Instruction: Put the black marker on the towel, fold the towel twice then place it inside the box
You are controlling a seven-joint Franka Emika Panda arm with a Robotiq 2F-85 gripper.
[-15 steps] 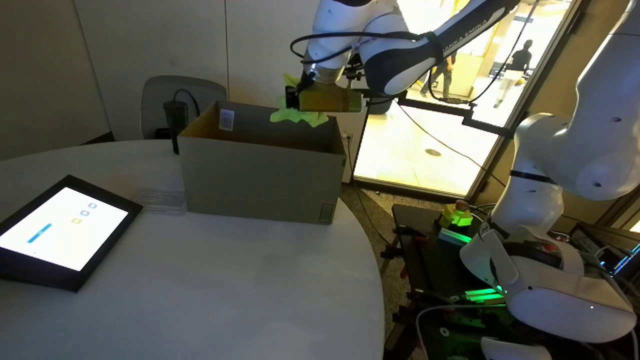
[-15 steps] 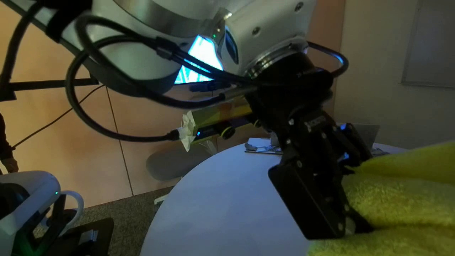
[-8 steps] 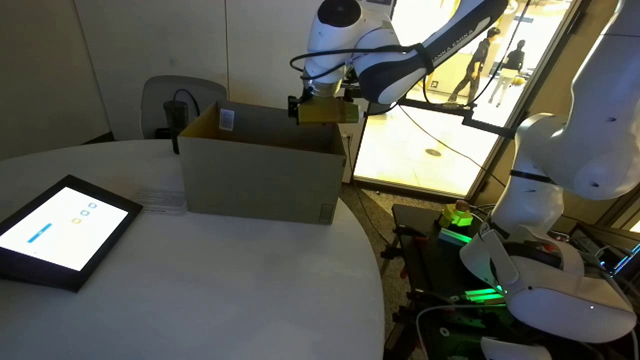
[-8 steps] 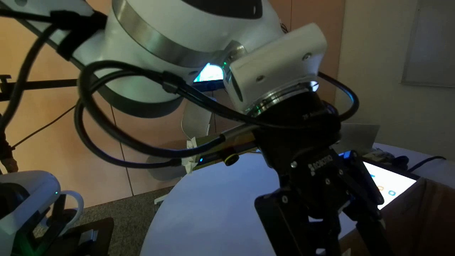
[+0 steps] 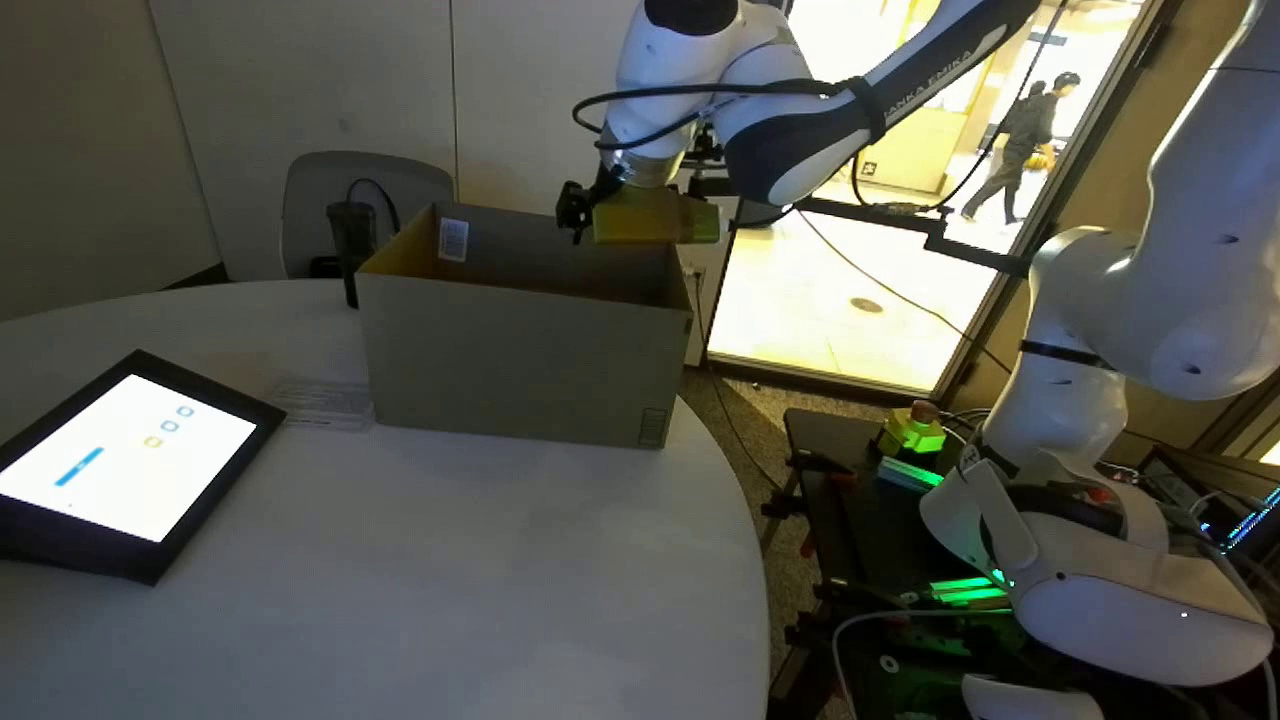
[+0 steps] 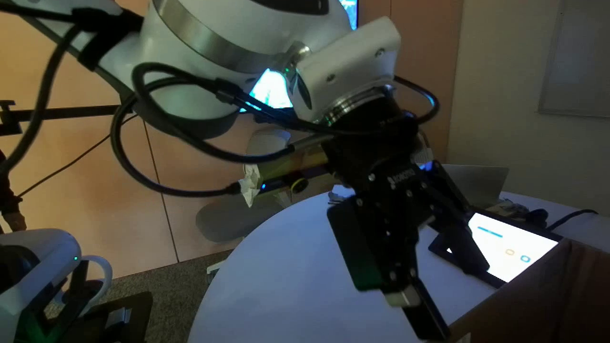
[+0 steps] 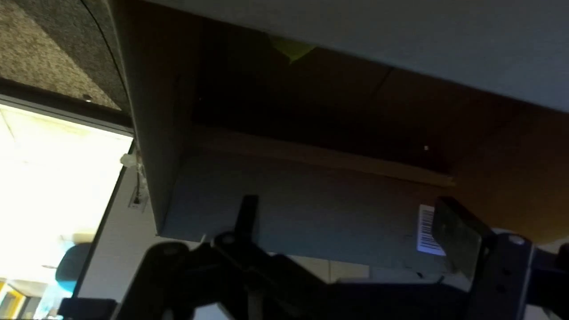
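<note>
Two fingers (image 7: 458, 240) spread with nothing between them, towel (image 7: 291, 48) in the box (image 5: 520, 360)

The gripper (image 7: 350, 209) is parted wide and empty, hanging, as far as I can judge, above the box's mouth; in the wrist view its tips stand in front of the wall with the barcode label (image 7: 427, 231). Only a yellow-green corner of the towel shows, down inside and peeking past the opposite wall's edge; the rest is hidden. The black marker is out of sight, so I cannot tell whether it rides in the folds.

The towel should handle as light, limp and hard to damage, with enough drag not to slip. A marker inside would be its one stiff part. Should it need reseating, I would pinch several layers at a folded edge, since that lone corner might unroll the bundle.

Farther out, the wrist (image 6: 350, 71) holds the gripper at a slant, and the forearm (image 5: 935, 65) slopes down to it from beyond the edge of the table (image 5: 570, 580).
</note>
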